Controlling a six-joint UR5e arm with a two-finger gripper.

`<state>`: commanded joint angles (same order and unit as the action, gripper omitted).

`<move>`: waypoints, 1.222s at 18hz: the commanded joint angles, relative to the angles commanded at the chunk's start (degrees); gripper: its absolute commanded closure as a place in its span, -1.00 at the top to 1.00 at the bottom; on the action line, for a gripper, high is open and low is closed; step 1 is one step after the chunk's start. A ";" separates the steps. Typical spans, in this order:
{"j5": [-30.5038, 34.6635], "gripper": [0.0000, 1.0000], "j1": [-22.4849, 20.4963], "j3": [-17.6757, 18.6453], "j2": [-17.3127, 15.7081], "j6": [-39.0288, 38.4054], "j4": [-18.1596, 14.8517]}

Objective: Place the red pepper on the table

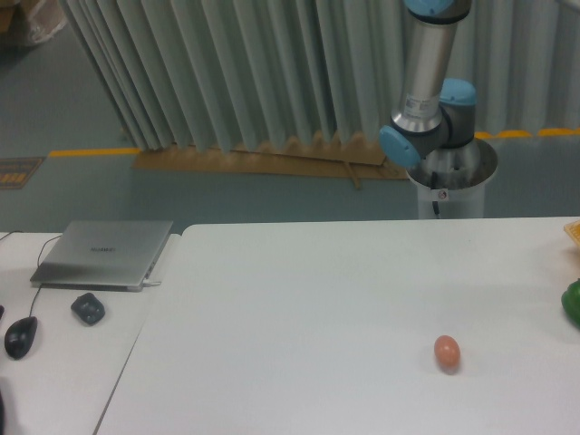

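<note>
Nowhere within the frame does the small glossy red pepper appear, and the two-finger gripper is likewise outside the view, so the direction from fingers to pepper cannot be read directly. Only the lower part of the grey-and-blue robot arm [426, 91] shows, at the upper right of the frame, rising from its round metal pedestal [451, 181] and leaving the picture through the top edge. Whether the fingers are open, closed or gripping the pepper cannot be told.

Filling the lower centre and right of the frame is the large plain white table [317, 308] with rounded corners, the destination of the task. On its surface at lower right lies an orange-brown egg-shaped object [446, 352]. At the right edge of the frame a glossy green rounded vegetable [572, 303] is cut off by the border, and just above it a sliver of a yellow item [573, 232] shows; its nature cannot be determined.

At lower left stands a narrower white desk [63, 362] carrying a closed silver laptop [104, 253], a dark grey lump-shaped object [88, 308] and a black computer mouse [21, 336].

Judgement: the arm's upper links lead up and out of the top right, so the gripper most probably sits above or to the right of the visible area. Any descent onto the table should favour the broad bare region at centre, well apart from the egg-shaped object.
</note>
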<state>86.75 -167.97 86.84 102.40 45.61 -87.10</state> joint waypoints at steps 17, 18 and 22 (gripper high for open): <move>7.74 -0.05 19.87 -1.14 3.32 0.09 -0.97; 7.74 -0.05 20.39 -1.49 4.11 -0.43 -0.01; 8.35 -0.05 24.17 -1.58 6.23 7.11 0.79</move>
<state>95.10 -143.79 85.25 108.64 52.72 -86.31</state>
